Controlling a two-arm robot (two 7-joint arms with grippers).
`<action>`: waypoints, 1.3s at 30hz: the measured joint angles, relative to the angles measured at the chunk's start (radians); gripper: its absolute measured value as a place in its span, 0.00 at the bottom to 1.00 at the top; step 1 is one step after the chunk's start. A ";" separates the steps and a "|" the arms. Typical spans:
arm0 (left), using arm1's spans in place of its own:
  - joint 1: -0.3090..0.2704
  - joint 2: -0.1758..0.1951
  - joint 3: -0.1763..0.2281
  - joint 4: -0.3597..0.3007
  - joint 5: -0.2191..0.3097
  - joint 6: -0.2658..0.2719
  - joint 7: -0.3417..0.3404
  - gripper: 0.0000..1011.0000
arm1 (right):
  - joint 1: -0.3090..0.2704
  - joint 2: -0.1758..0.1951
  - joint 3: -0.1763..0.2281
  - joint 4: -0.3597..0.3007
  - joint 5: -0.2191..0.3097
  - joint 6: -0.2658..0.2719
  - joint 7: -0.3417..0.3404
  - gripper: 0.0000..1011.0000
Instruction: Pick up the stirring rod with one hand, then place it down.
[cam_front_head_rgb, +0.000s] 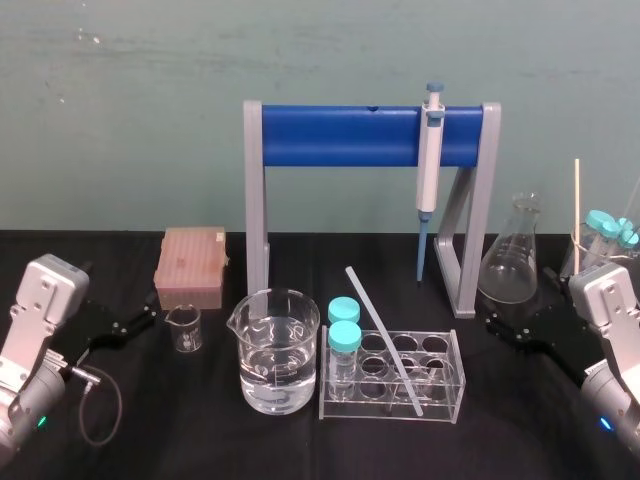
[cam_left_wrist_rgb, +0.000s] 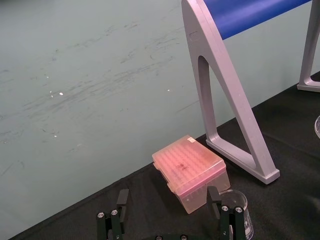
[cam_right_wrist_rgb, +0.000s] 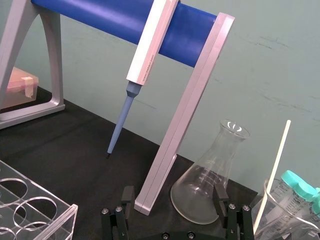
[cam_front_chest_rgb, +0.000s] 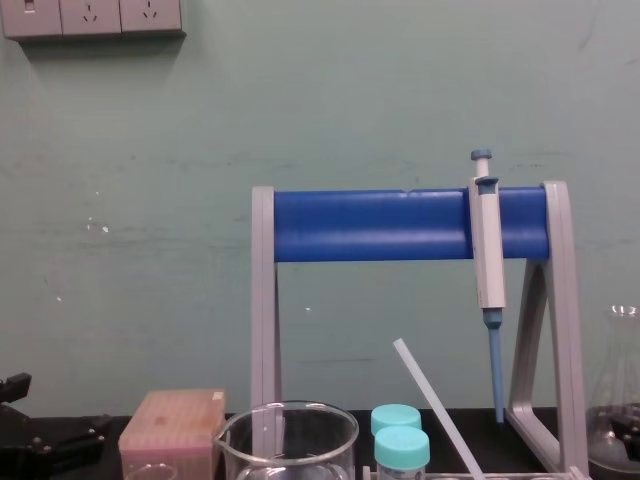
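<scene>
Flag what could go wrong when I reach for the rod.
The rod leans in the clear rack, so lifting it may drag the rack or knock the capped tubes. The beaker of water right beside it could be bumped. The left gripper and right gripper sit open at the table's sides.

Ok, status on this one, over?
Left gripper open, parked left. Right gripper open, parked right. Stirring rod leaning across tube rack, untouched. Capped tubes close beside it.
</scene>
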 joint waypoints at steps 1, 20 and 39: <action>0.000 0.000 0.000 0.000 0.000 0.000 0.000 0.99 | 0.000 0.000 0.000 0.000 0.000 0.000 0.000 0.99; 0.000 0.000 0.000 0.000 0.000 0.000 0.000 0.99 | 0.008 0.017 0.058 -0.062 0.164 0.102 0.203 0.99; 0.000 0.000 0.000 0.000 0.000 0.000 0.000 0.99 | 0.073 -0.019 0.033 -0.133 0.285 0.210 0.514 0.99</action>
